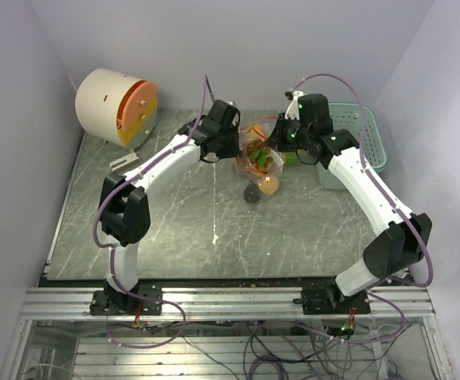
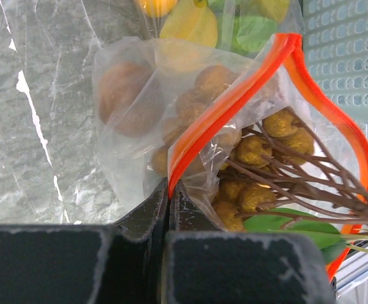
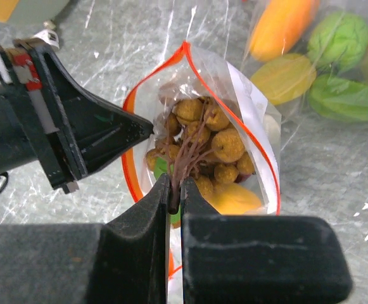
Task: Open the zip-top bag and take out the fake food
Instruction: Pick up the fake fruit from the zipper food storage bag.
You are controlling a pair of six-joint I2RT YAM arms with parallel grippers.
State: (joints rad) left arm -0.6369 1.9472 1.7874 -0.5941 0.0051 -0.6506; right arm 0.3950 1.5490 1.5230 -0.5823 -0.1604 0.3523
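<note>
Pinching one zip-top bag [image 2: 121, 161]: left claw [image 2: 169, 188]; pinching the bunch's brown stem: right claw [image 3: 175, 188]; perhaps ten lumps [image 3: 228, 144]

Soft, even light falls from above in the top view. The pale walls [image 1: 24, 119] take a faint lilac tint, and the white robot arms [image 1: 166, 162] cast only weak, fuzzy shadows on the grey marbled tabletop [image 1: 174, 237]. In both wrist views the near field is out of focus: the black left gripper [image 2: 169, 190] and the black right gripper [image 3: 175, 190] are dark, blurred blocks. The clear, crinkly zip-top bag [image 2: 126, 126] carries milky glare on its folds, veiling what lies inside. In the right wrist view the orange, yellow and green toy fruit [image 3: 310, 69] at top right is soft, and white sheen streaks the tabletop.
</note>
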